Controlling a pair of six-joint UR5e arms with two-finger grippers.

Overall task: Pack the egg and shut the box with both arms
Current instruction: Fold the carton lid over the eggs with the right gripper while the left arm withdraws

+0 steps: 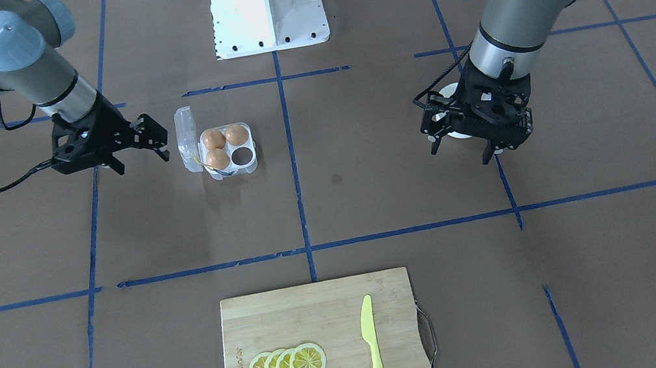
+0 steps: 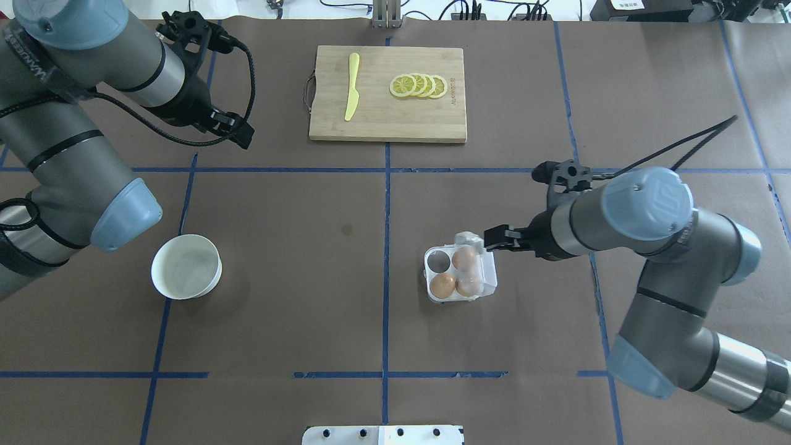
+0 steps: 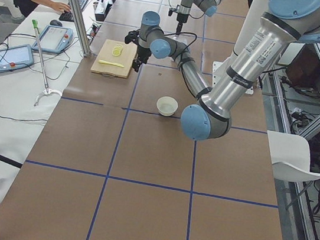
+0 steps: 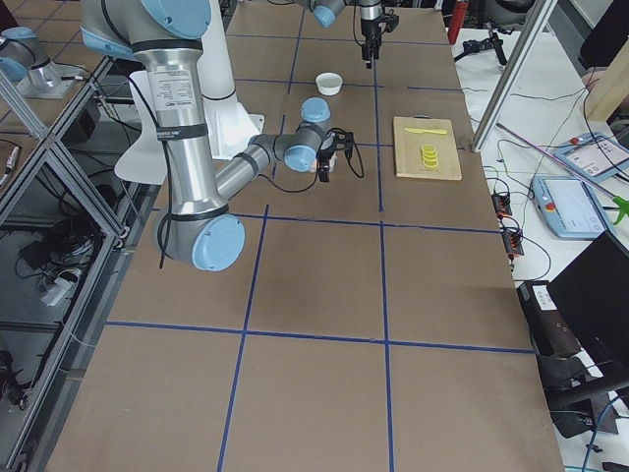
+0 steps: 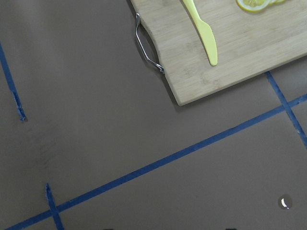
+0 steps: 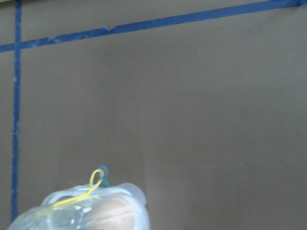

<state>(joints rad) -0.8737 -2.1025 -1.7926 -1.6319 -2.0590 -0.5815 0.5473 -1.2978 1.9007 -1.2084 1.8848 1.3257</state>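
The clear box lies left of centre in the front view, its lid open and standing on the side facing my right gripper. Three brown eggs that look alike fill three cups; the fourth cup is empty. The box also shows in the overhead view. My right gripper is open and empty, close beside the lid, apart from it. My left gripper is open and empty, held high to the cutting board's side of the white bowl. The right wrist view shows the box's top edge and yellow band.
A wooden cutting board with lemon slices and a yellow knife lies at the table's far side from the robot. The white pedestal base stands at the robot's side. Blue tape lines mark the brown table.
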